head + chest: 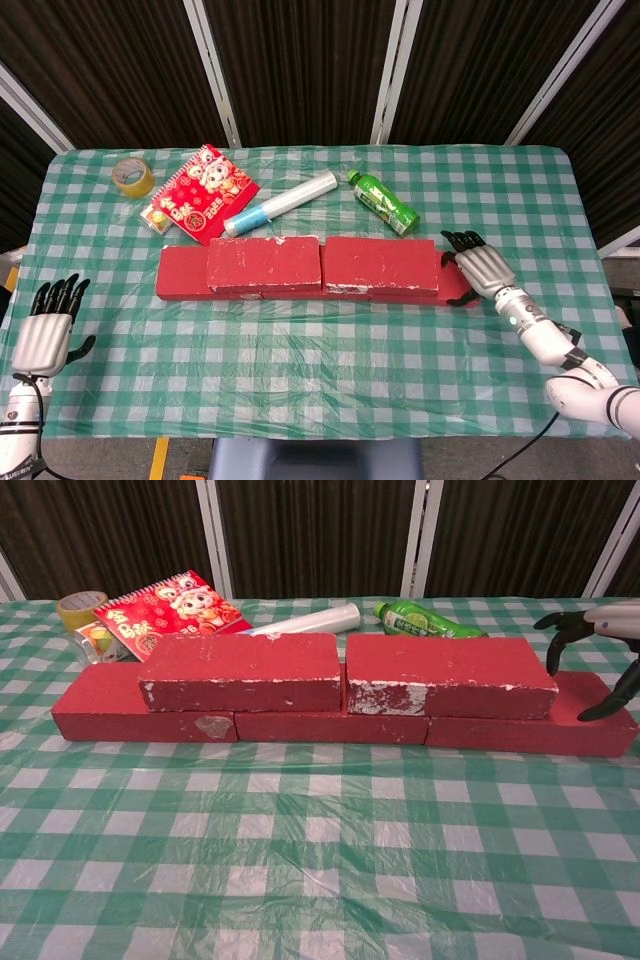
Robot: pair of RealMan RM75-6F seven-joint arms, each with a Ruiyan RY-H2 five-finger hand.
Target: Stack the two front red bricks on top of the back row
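Already stacked: two chalk-scuffed rectangular red bricks point(345, 674) atop a three-brick back row point(340, 725), mid-tabletop point(320, 370) on crinkled checked plastic. Right hand point(480, 265) spread, empty, touching the row's right end; left hand point(48, 325) open near the left edge.

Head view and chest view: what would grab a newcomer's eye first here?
The red brick wall at the table's middle: two bricks sit atop a bottom row. The right robot hand is spread open at the wall's right end. Behind lie a green bottle and a red calendar.
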